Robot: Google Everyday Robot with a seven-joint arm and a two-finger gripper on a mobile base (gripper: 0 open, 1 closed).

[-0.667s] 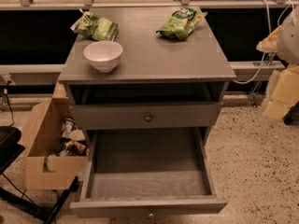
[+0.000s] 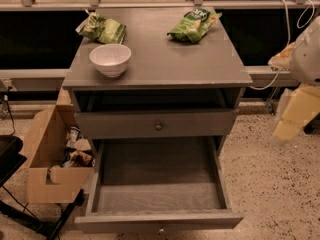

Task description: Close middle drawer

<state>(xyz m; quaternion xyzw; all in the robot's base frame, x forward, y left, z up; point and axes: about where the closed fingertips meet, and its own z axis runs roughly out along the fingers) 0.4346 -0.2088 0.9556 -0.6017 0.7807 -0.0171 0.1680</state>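
The middle drawer (image 2: 159, 220) of the grey cabinet is pulled far out toward the camera. Its low front panel with a small round knob (image 2: 161, 229) sits at the bottom edge of the view. Its box is open and nothing shows inside. Above it, the taller-fronted top drawer (image 2: 156, 124) with a round knob is nearly flush. The lowest drawer is hidden. My gripper (image 2: 294, 115) shows as a blurred pale yellow and white shape at the right edge. It hangs to the right of the cabinet, well apart from the drawer.
On the cabinet top (image 2: 165, 64) stand a white bowl (image 2: 110, 59) and two green snack bags (image 2: 102, 30) (image 2: 193, 25). An open cardboard box (image 2: 49, 159) with items stands on the floor to the left. A black stand (image 2: 10, 159) is at the far left. White cables (image 2: 287, 29) hang at the back right.
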